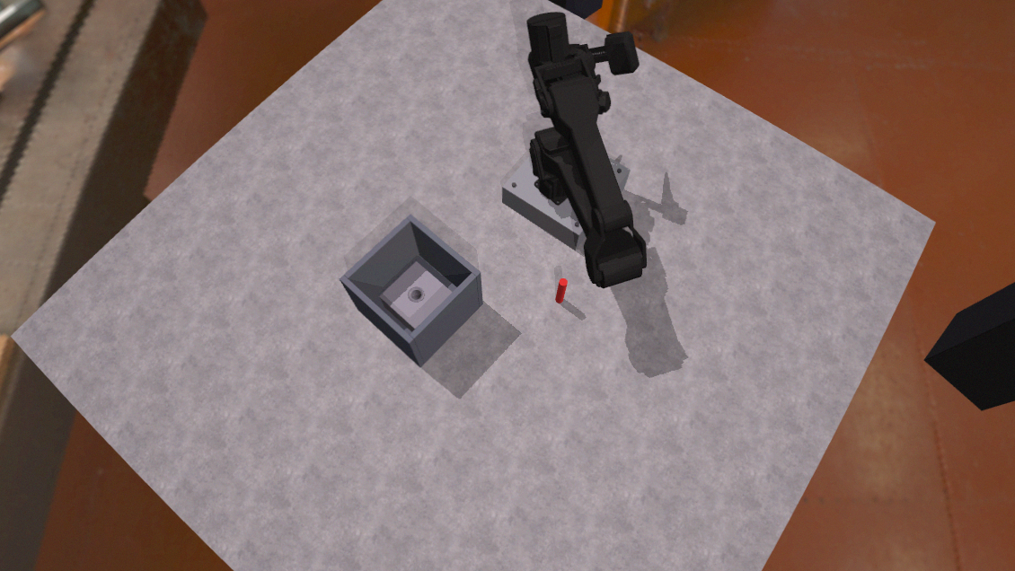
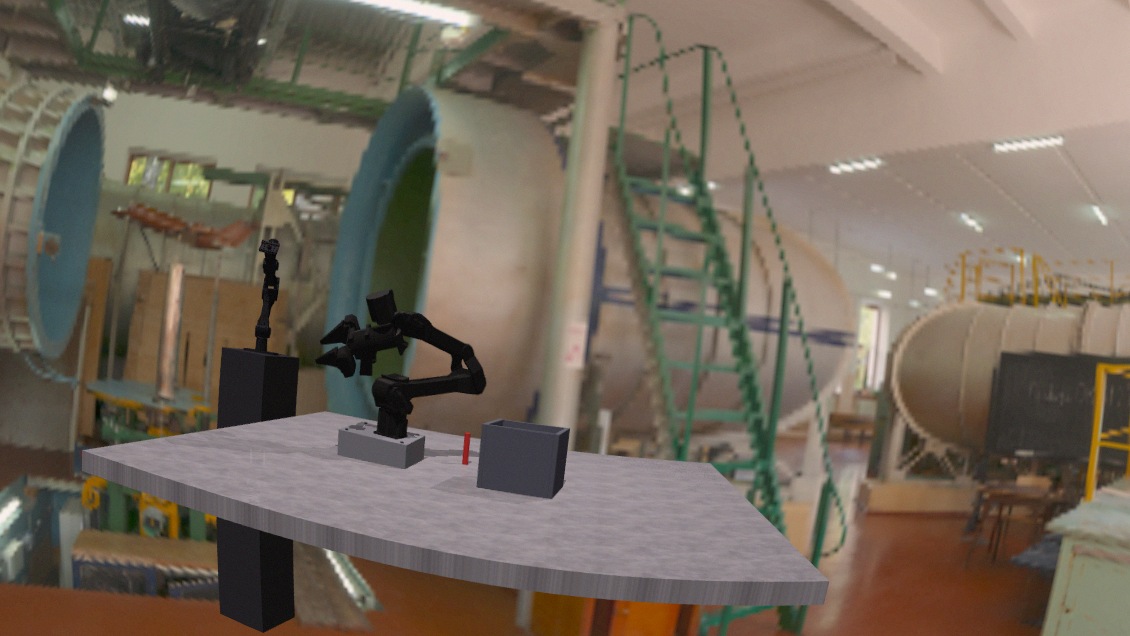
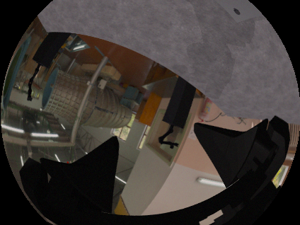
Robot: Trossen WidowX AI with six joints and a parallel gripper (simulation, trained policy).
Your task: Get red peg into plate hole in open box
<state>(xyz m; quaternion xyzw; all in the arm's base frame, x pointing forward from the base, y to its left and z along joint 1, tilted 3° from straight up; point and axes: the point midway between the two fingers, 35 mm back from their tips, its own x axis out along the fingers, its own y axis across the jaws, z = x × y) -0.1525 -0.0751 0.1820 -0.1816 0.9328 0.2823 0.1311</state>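
The red peg [image 1: 560, 291] [image 2: 465, 448] stands upright on the table between the arm's base and the open box. The dark grey box [image 1: 454, 322] [image 2: 517, 462] stands open side up. The light plate [image 1: 434, 286] lies at its bottom, with a round hole [image 1: 417, 294] that looks empty. My gripper [image 2: 322, 349] [image 3: 157, 134] is open with its fingers wide apart and nothing between them. It is raised high above the table, on the far side of the arm's base from the box and away from the peg. The peg does not show clearly in the wrist view.
The arm's grey base block [image 1: 542, 219] [image 2: 370, 450] stands on the table [image 1: 284, 426] [image 2: 632, 521] close to the peg. The box walls rise high around the plate. A black pillar [image 2: 256, 387] with another small black arm [image 2: 269, 292] stands beyond the table edge.
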